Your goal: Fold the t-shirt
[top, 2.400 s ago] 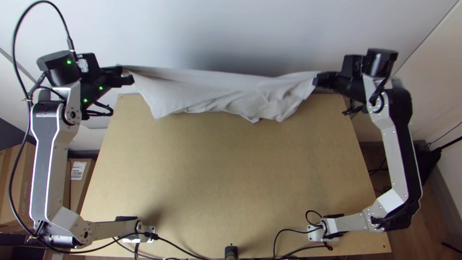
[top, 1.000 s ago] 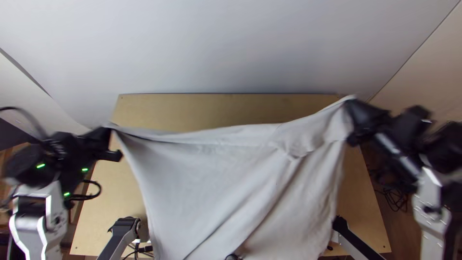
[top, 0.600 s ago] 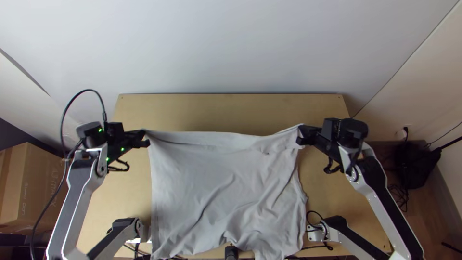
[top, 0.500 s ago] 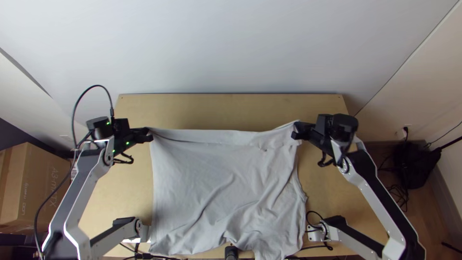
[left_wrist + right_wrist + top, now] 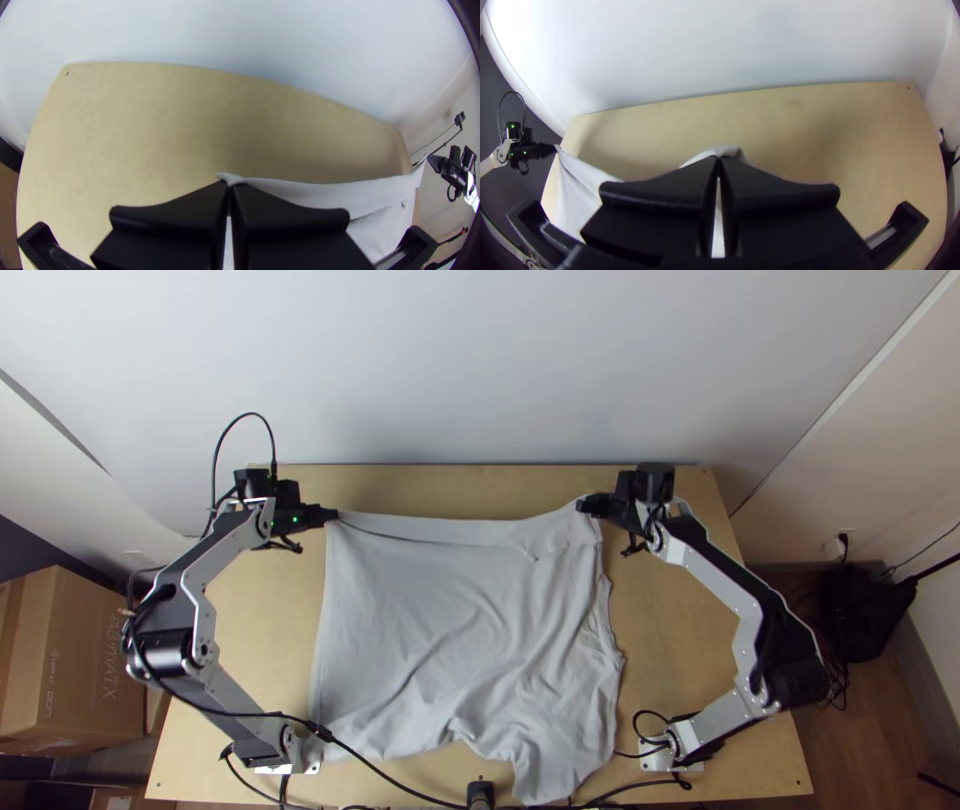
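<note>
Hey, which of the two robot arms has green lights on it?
The left arm: green lights glow by its gripper, which pinches the t-shirt. The right arm shows no lights.

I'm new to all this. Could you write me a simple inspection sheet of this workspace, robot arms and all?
Surface: light wooden table, pale t-shirt over its middle.
Job's things: t-shirt, unfolded and wrinkled, far edge stretched between the grippers, near edge uneven.
Clutter: small black object at the table's near edge.
Grippers: left gripper and right gripper shut, each pinching a far corner of the cloth.
Cables: black cable looping above the left arm; another black cable looped by the right arm's base.
Surroundings: white wall beyond the table; cardboard box beside it.
</note>
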